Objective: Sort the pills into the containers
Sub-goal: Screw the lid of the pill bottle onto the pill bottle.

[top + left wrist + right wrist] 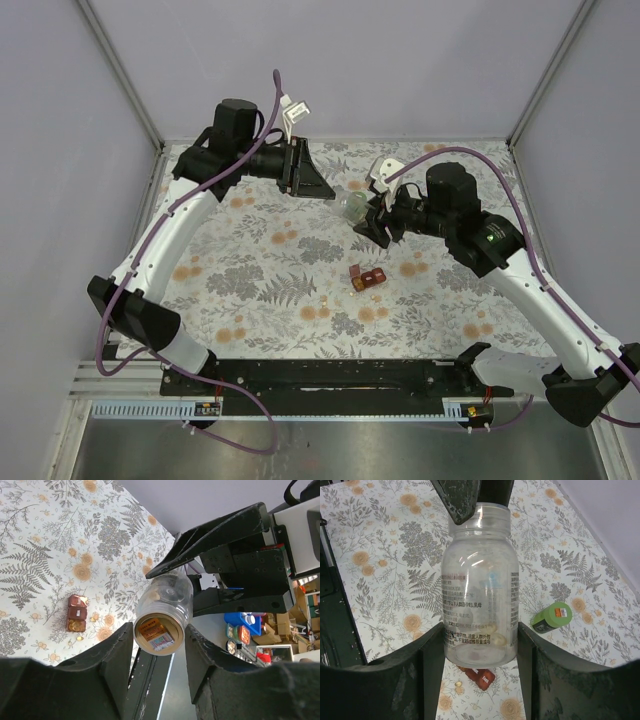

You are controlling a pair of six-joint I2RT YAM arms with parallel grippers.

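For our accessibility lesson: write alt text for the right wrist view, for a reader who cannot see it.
The right gripper clamps a clear bottle with a few pills inside, over a floral cloth. The left gripper is at its neck; a green bottle and red pill box lie on the cloth.

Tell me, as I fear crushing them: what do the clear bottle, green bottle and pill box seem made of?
Clear bottle: probably transparent plastic, glossy; the cloth shows through and highlights streak it. Green bottle: seemingly opaque plastic, even colour, dull sheen. Pill box: likely dark-red hard plastic, slightly shiny.
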